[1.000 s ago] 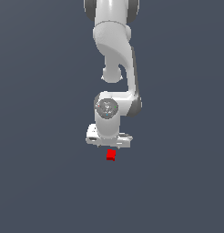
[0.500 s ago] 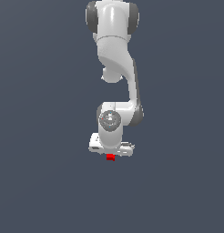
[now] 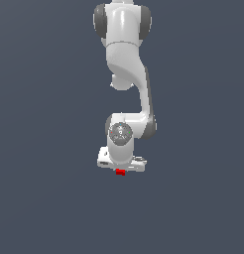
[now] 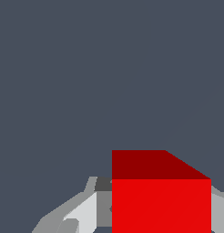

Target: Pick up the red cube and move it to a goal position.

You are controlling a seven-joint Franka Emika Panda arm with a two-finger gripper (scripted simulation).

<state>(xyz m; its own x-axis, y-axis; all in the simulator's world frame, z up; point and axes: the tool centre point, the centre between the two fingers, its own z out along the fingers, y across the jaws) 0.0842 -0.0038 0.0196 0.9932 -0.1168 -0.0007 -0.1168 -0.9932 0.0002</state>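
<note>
My pincer [image 3: 121, 168] hangs low under the white arm [image 3: 126, 74], and the red cube [image 3: 120, 172] sits right between its fingers [image 4: 82, 214]. From the wrist view they flank it closely, so I judge it clamped, though contact is hard to confirm. The cube looks rigid, light and smooth-faced; I'd grip two opposite flat faces squarely.

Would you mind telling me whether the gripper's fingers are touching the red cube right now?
Cannot tell. In the wrist view the red cube sits between grey fingers, but neither view plainly shows contact or a gap.
</note>
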